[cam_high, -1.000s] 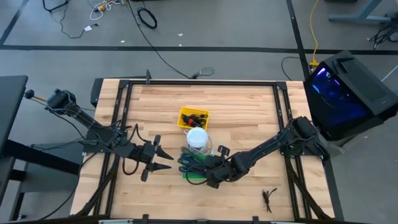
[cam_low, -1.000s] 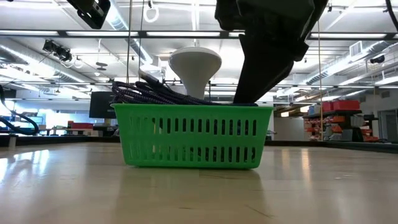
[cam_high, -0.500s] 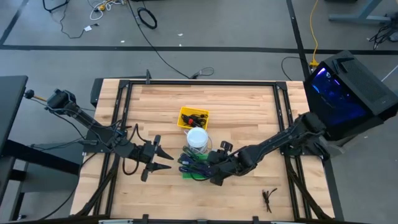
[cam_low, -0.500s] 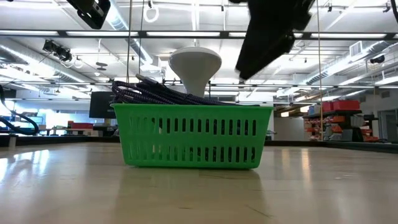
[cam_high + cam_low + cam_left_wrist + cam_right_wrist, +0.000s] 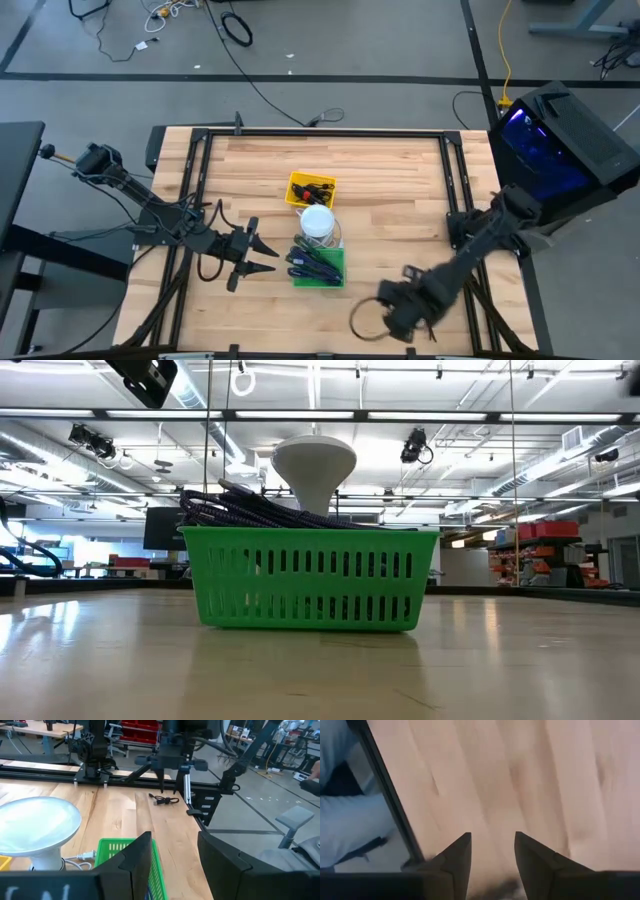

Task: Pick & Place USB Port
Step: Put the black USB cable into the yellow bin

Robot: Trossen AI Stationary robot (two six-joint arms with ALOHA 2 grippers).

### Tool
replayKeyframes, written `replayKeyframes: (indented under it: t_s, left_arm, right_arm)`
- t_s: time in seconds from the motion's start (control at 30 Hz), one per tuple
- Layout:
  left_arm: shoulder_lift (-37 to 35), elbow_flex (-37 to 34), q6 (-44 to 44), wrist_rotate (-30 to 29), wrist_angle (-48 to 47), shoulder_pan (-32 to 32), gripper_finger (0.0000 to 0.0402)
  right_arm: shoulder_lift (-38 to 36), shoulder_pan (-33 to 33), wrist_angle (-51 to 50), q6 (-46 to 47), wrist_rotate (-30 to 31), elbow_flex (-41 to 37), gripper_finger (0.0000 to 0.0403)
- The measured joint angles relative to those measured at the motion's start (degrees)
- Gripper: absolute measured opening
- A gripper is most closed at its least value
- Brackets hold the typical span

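So my right gripper (image 5: 491,840) has just swung off the green basket (image 5: 320,266) and is now out over bare wood near the front edge of the table (image 5: 400,190), right-hand side. The fingers are spread apart with nothing between them, so whatever I was poking at in that basket half a second ago, I come away empty. Just past my right gripper on the table lies a little dark twisted cable, which looks to be what I'm after. In the low view my arm is gone from behind the basket, and all that's left there is the tangle of purple straps (image 5: 250,512) sticking up over the rim and the white funnel-shaped thing (image 5: 314,465) behind it. The USB port (image 5: 314,188), as far as I can make out, is that small dark cable lying on the table, close to where I am now; it's too small from above for me to be sure. My left gripper (image 5: 268,256) hangs just left of the basket, fingers parted too, holding nothing, and hasn't budged. So I'd say the pick isn't done yet: my next reach probably needs to head for that small cable instead.
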Motion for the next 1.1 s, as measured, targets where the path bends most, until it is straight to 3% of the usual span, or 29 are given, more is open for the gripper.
replayKeyframes:
  t_s: [0.23,0.47,0.83,0.97,1.1]
  left_arm:
    - [0.0,0.0,-0.02,0.0,0.02,0.0,0.0165]
    - [0.0,0.0,-1.19,0.0,-0.22,-0.01,0.0165]
    - [1.17,0.0,-1.54,0.0,-0.35,-0.05,0.0165]
    - [1.99,0.0,-1.56,0.0,-0.39,-0.05,0.0165]
    - [1.99,0.0,-1.56,0.0,-0.35,-0.05,0.0165]
  right_arm:
    - [0.02,9.78,-3.77,22.78,1.38,0.0,0.0151]
    - [0.09,16.15,-6.64,41.38,-1.8,-2.71,0.0151]
    - [0.15,17.56,14.79,44.22,-12.91,-17.8,0.0151]
    - [0.15,17.55,15.7,44.58,-16.3,-18.45,0.0151]
    - [0.13,17.39,15.62,42.72,-15.2,-18.45,0.0151]
